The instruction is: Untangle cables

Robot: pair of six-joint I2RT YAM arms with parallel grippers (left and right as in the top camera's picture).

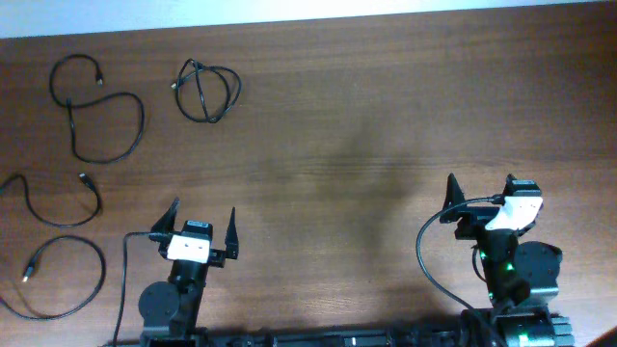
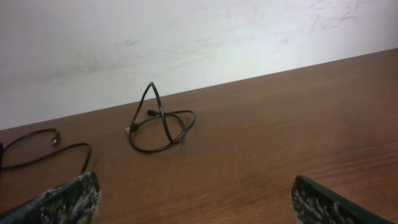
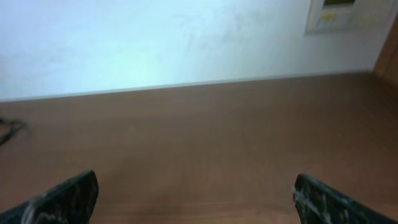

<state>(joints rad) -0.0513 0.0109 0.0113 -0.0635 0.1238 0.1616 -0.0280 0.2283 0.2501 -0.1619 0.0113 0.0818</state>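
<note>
Overhead: four thin black cables (image 1: 143,118) lie apart as loose loops on the left part of the brown wooden table (image 1: 337,116). The left gripper (image 1: 203,209) and right gripper (image 1: 481,183) stand near its front edge, fingers spread, holding nothing.

Left wrist: one crossed cable loop (image 2: 165,121) lies well beyond the splayed fingers (image 2: 62,199).

Right wrist: the fingers (image 3: 62,198) are spread wide above the table.

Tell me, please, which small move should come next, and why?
Probably the open left gripper should reach forward to the thin black self-crossing cable; one loop stands up off the brown wooden table, so it looks not yet straightened.
</note>
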